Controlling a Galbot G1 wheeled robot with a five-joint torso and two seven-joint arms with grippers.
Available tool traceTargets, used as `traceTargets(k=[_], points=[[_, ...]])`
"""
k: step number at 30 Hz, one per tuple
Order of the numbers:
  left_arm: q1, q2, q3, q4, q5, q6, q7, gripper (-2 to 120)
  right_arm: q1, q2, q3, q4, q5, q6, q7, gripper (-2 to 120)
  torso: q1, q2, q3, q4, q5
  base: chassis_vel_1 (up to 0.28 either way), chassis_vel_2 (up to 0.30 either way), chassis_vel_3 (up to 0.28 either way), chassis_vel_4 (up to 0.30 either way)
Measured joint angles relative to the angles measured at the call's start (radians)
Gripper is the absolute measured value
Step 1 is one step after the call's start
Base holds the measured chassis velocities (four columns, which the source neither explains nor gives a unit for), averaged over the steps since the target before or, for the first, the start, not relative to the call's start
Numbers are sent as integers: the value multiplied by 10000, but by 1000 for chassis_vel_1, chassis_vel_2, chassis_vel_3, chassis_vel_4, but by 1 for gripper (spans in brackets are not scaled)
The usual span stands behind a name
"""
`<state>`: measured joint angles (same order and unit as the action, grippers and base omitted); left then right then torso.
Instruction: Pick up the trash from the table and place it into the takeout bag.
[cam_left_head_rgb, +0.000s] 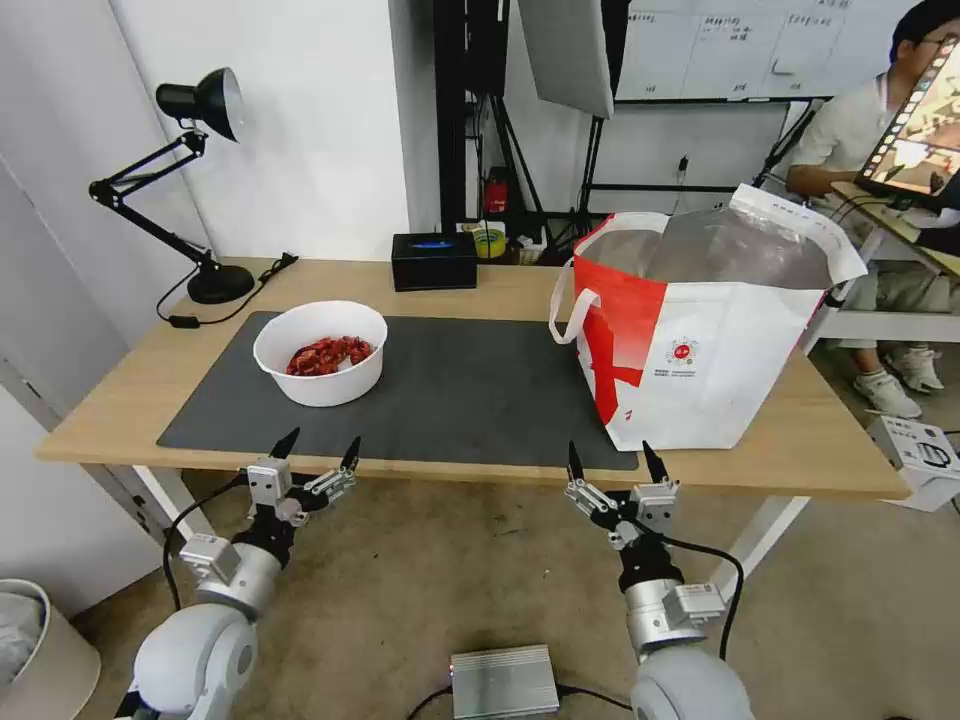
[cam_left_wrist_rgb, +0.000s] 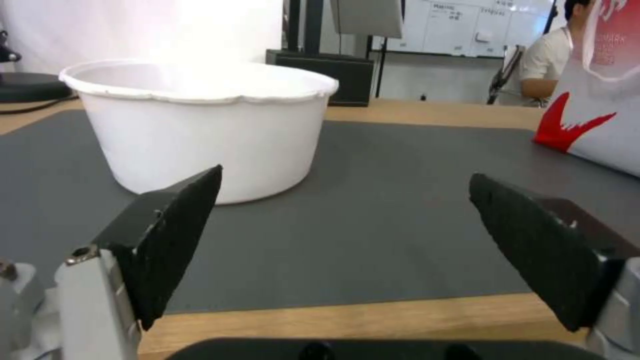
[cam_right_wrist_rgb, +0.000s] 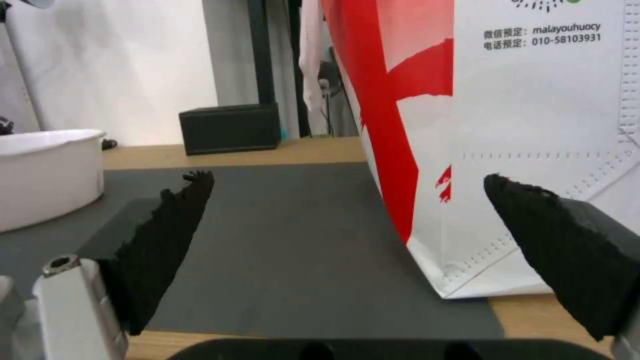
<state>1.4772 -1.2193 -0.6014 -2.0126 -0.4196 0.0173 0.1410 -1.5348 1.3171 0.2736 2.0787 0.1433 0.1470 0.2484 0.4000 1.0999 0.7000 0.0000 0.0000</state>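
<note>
Both tools are released, empty, at the worktop's (cam_left_head_rgb: 120, 400) near edge: left tool (cam_left_head_rgb: 318, 448) facing the white bowl of red shells (cam_left_head_rgb: 320, 352) on the grey mat (cam_left_head_rgb: 470, 390), right tool (cam_left_head_rgb: 611, 460) just beside the takeout bag (cam_left_head_rgb: 700, 340).

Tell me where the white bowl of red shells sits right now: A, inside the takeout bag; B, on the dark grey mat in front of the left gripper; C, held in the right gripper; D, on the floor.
B: the white bowl rests on the dark grey mat, just beyond the open left gripper.
</note>
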Motion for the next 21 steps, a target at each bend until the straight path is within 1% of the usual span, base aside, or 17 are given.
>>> traceTargets(k=[6, 9, 10, 12, 13, 16, 17, 19, 20, 21], points=[[-66, 138, -14, -16, -118, 8, -1, 100, -2, 3, 2, 0, 3, 0, -3, 100, 0, 0, 0, 1, 0, 0, 0, 0, 0], [-255, 447, -45, -50, -465, 236, -109, 100, -3, 3, 5, 0, 3, 2, -5, 100, -1, 0, 0, 1, -1, 0, 0, 0, 0], [-255, 447, -45, -50, -465, 236, -109, 100, -3, 3, 5, 0, 3, 2, -5, 100, -1, 0, 0, 1, -1, 0, 0, 0, 0], [-607, 810, -31, -9, -877, 441, -225, 100, -4, 4, 5, 0, 3, 4, -5, 100, -1, 0, -1, 0, -1, 0, 0, 0, 0], [-607, 810, -31, -9, -877, 441, -225, 100, -4, 4, 5, 0, 3, 4, -5, 100, -1, 0, -1, 0, -1, 0, 0, 0, 0], [-1407, 1643, 137, 132, -1546, 890, -491, 100, -4, 4, 6, 1, 4, 6, -5, 100, 0, 0, 0, 2, 0, 0, 0, 0, 0], [-1407, 1643, 137, 132, -1546, 890, -491, 100, -4, 4, 6, 1, 4, 6, -5, 100, 0, 0, 0, 2, 0, 0, 0, 0, 0], [-2199, 2420, 391, 324, -2012, 1220, -579, 100, -5, 4, 6, 3, 5, 8, -5, 100, 0, 0, 0, 1, -2, 0, 0, 0, 0], [-2199, 2420, 391, 324, -2012, 1220, -579, 100, -5, 4, 6, 3, 5, 8, -5, 100, 0, 0, 0, 1, -2, 0, 0, 0, 0], [-2718, 2833, 560, 488, -2212, 1317, -601, 100, -4, 3, 6, 3, 5, 10, -4, 100, 0, 0, 0, 0, 1, 0, 0, 0, 0]])
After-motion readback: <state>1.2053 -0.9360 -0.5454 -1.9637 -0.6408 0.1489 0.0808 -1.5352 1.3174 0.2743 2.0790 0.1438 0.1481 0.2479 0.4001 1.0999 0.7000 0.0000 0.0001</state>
